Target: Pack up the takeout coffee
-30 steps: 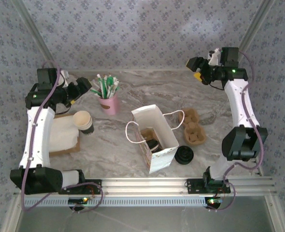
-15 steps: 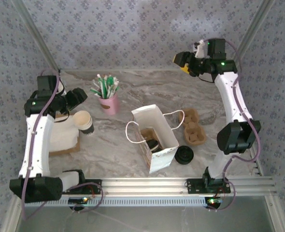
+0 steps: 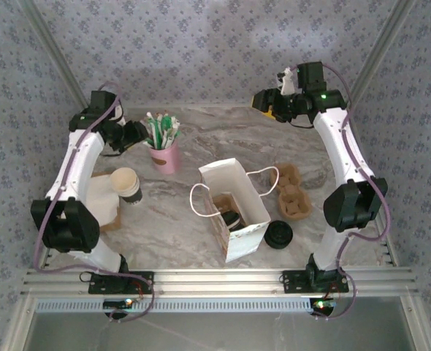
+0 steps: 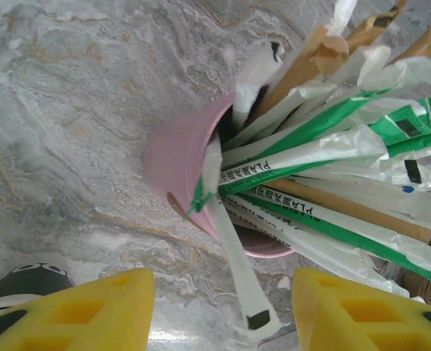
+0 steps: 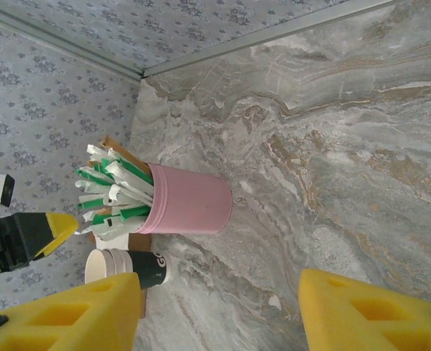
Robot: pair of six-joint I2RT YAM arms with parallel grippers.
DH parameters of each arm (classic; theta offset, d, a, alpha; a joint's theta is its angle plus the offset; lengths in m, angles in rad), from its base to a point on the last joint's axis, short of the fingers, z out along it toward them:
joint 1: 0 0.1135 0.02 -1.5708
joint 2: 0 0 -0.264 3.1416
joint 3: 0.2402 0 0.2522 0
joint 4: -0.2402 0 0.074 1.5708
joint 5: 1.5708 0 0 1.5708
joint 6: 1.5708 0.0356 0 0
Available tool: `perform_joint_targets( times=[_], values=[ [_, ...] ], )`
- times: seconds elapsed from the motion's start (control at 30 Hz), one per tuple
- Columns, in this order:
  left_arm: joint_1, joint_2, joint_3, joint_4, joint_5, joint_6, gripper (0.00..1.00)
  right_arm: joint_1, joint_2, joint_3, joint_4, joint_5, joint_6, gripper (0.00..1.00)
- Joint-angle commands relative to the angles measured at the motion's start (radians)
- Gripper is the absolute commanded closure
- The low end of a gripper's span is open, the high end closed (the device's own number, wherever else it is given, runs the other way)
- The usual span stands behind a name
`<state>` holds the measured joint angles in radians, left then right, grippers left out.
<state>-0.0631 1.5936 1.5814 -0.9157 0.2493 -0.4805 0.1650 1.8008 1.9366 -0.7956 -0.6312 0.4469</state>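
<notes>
The takeout coffee (image 3: 232, 218) shows its black lid inside the open mouth of the white paper bag (image 3: 241, 241) at the table's middle. My left gripper (image 3: 131, 135) hovers at the back left, just left of the pink straw cup (image 3: 165, 156). In the left wrist view its yellow fingers (image 4: 91, 311) stand apart, the left gripper (image 4: 223, 314) open; a wrapped straw's tip (image 4: 256, 311) hangs loose between them. My right gripper (image 3: 267, 102) is high at the back right, open, its fingers (image 5: 376, 311) wide over bare marble.
A stack of lidless paper cups (image 3: 126, 184) lies beside white napkins on a brown tray (image 3: 98, 208). Black lids (image 3: 279, 234) sit right of the bag, cardboard cup carriers (image 3: 292, 191) behind them. The right wrist view looks down on the pink cup (image 5: 190, 201).
The left arm sank and moved slightly right beside the straw cup. The right gripper travelled left along the back wall. Bag and cups stayed put.
</notes>
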Motion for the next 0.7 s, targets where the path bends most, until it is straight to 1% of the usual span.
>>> perform_joint_targets(
  times=[0.0,0.13,0.23,0.43,0.67],
  values=[
    [-0.027,0.023,0.048,-0.019,-0.021,0.035,0.48,-0.005,0.006,0.016,-0.03,0.016,-0.026,0.39],
    [-0.037,0.076,0.084,-0.036,-0.043,0.053,0.49,-0.01,0.002,0.01,-0.033,0.016,-0.03,0.39],
    [-0.045,0.093,0.11,-0.047,-0.053,0.06,0.55,-0.014,-0.002,0.003,-0.034,0.015,-0.031,0.39],
    [-0.074,0.106,0.112,-0.057,-0.066,0.063,0.63,-0.018,-0.009,-0.023,-0.02,0.013,-0.03,0.39],
    [-0.084,0.105,0.111,-0.071,-0.106,0.071,0.63,-0.024,-0.019,-0.036,-0.016,0.013,-0.03,0.39]
  ],
)
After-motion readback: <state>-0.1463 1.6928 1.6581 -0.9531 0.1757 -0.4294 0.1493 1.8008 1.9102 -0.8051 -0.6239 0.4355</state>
